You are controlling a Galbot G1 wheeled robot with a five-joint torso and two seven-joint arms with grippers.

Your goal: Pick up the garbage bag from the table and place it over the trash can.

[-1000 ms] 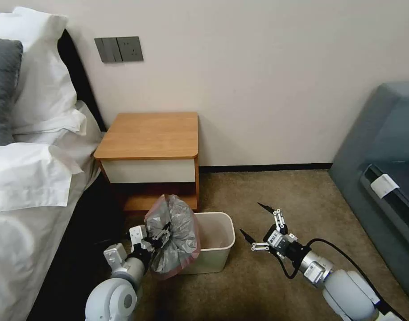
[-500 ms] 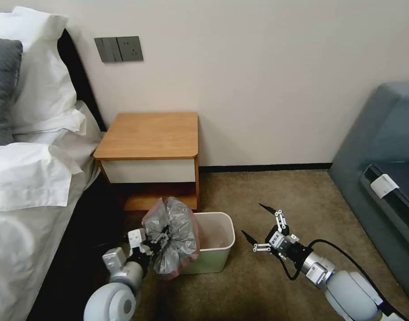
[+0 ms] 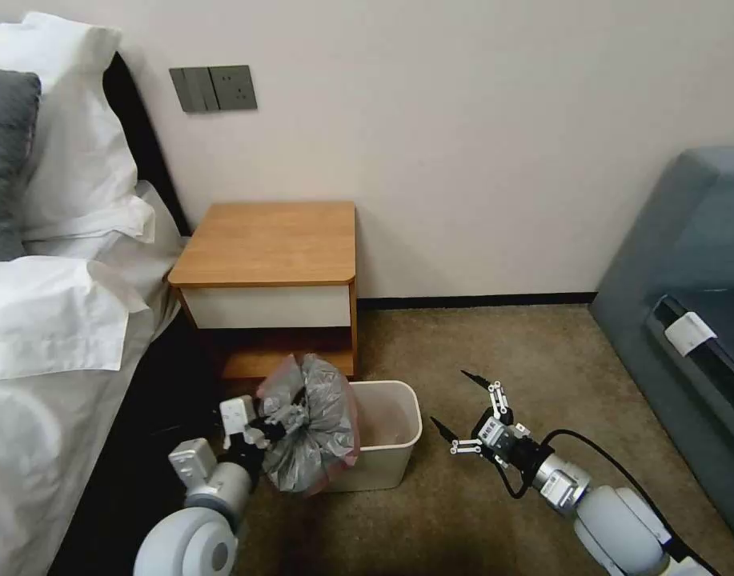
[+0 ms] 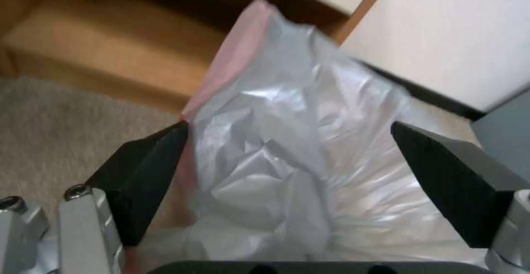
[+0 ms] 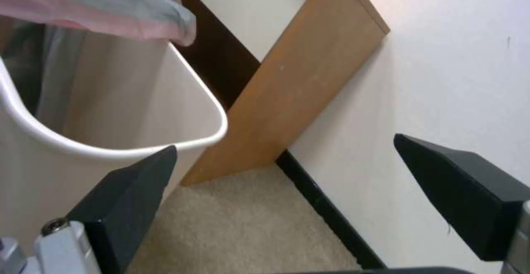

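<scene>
L gripper (image 3: 272, 428), jaws spread wide inside the garbage bag (image 3: 306, 424), has risen slightly over the trash can (image 3: 383, 444) near rim; seating underway. R gripper (image 3: 467, 412) waits open beside.
</scene>
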